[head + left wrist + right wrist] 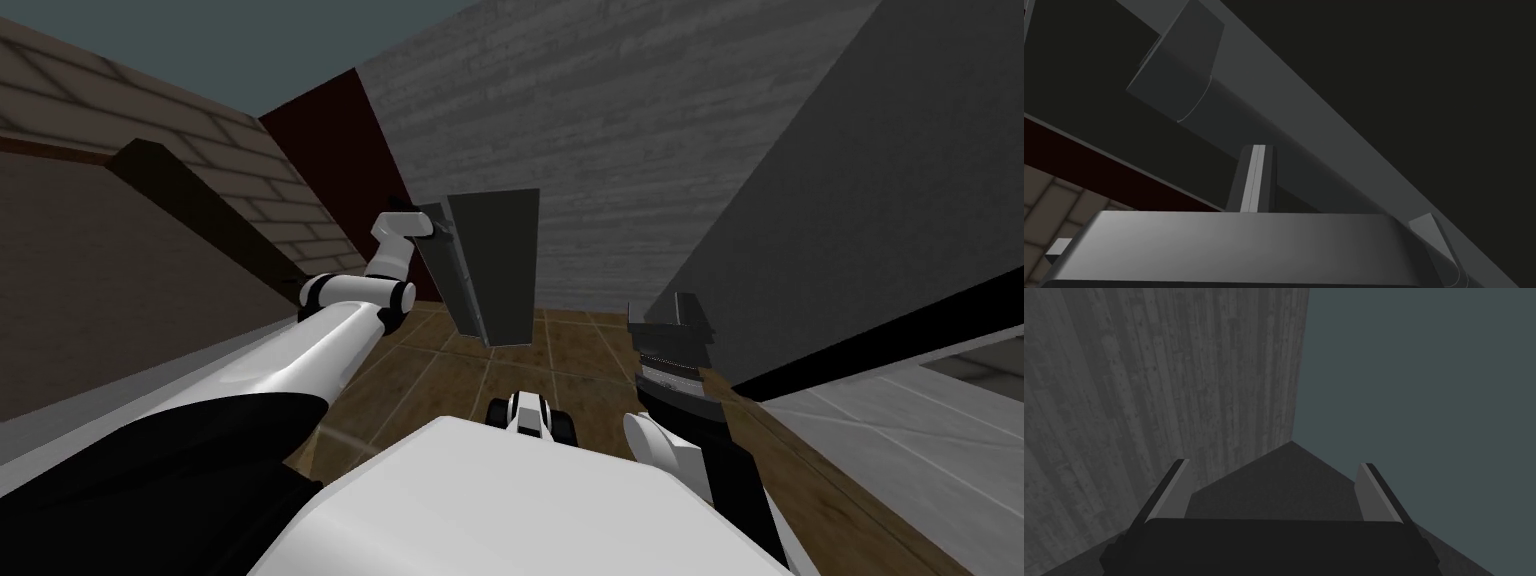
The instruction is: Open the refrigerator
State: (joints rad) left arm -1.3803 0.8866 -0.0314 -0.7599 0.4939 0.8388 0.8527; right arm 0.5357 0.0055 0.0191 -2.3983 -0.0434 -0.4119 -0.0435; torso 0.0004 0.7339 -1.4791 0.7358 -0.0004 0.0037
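Observation:
The refrigerator [505,262] is a tall, narrow, dark grey box standing on the floor ahead of me, in front of the grey back wall. My left arm reaches out to its upper left edge, where my left gripper [432,228] meets the door's handle. In the left wrist view the handle [1239,105] is a long dark grey bar with a block mount [1174,65] at one end. My left gripper [1256,148] is shut, its two fingers pressed together and lying against the bar, not around it. My right gripper [675,322] hangs open by my right side, with nothing between its fingers [1176,488].
A brown tiled floor [560,360] lies between me and the refrigerator. A brick wall [230,170] and a dark red panel [335,150] stand to the left. A large grey block [860,200] rises close on the right, with a pale surface [900,430] below it.

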